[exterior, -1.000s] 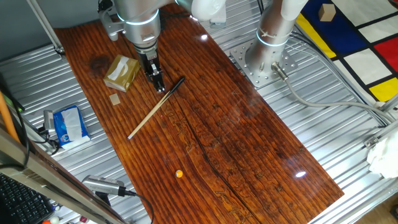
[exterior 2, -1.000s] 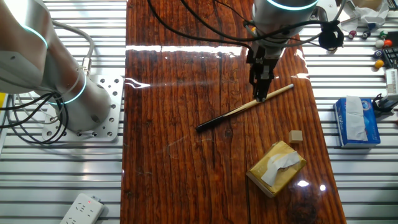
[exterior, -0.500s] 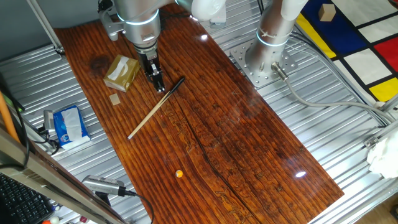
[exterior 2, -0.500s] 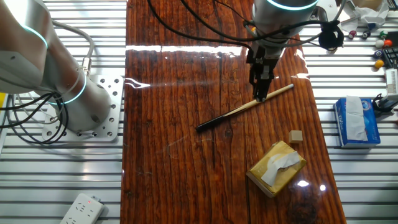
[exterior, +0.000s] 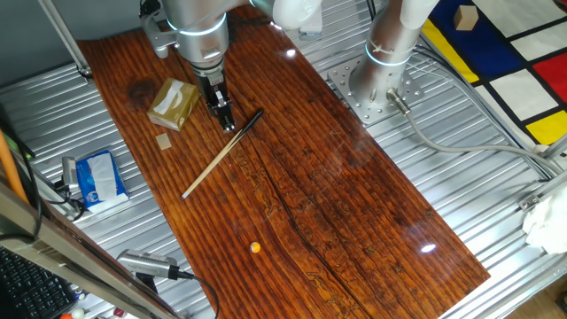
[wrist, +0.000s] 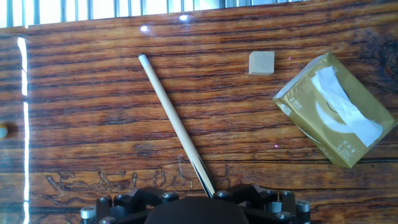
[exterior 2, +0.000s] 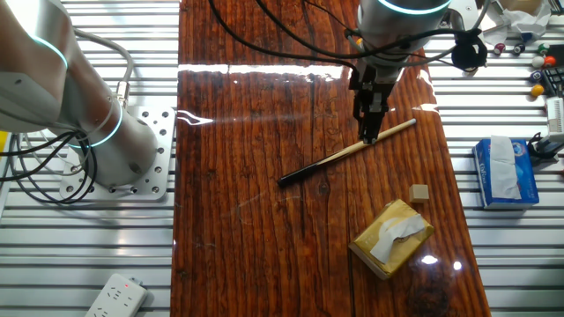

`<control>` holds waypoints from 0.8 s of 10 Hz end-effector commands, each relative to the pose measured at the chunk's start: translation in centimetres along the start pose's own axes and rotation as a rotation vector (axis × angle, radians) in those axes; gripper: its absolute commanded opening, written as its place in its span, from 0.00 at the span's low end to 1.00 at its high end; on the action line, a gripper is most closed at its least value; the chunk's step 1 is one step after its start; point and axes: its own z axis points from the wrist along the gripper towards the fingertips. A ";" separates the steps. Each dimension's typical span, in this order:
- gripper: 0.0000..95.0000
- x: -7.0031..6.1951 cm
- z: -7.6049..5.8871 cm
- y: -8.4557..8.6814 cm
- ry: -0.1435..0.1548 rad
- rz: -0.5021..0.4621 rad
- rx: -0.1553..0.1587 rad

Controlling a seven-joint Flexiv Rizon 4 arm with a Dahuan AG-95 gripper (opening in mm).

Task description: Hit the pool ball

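The pool ball (exterior: 255,248) is a tiny orange-yellow ball near the front edge of the wooden table (exterior: 354,195). It shows pale at the left edge of the hand view (wrist: 2,130) and is out of the other fixed view. A wooden cue stick (exterior: 217,158) with a dark butt lies on the table, its light tip toward the ball. My gripper (exterior: 228,126) stands upright above the stick's dark end, fingers open. In the hand view the stick (wrist: 174,121) runs under the gripper housing, which hides the fingertips.
A tan tissue box (exterior: 174,104) and a small wooden cube (exterior: 164,142) sit right of the gripper, as the hand view shows (wrist: 336,109) (wrist: 261,63). A blue tissue pack (exterior: 99,177) lies off the table. A second arm's base (exterior: 381,84) stands at the right.
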 end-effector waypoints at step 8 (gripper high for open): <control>0.00 0.0 0.0 0.0 -0.016 -0.262 0.000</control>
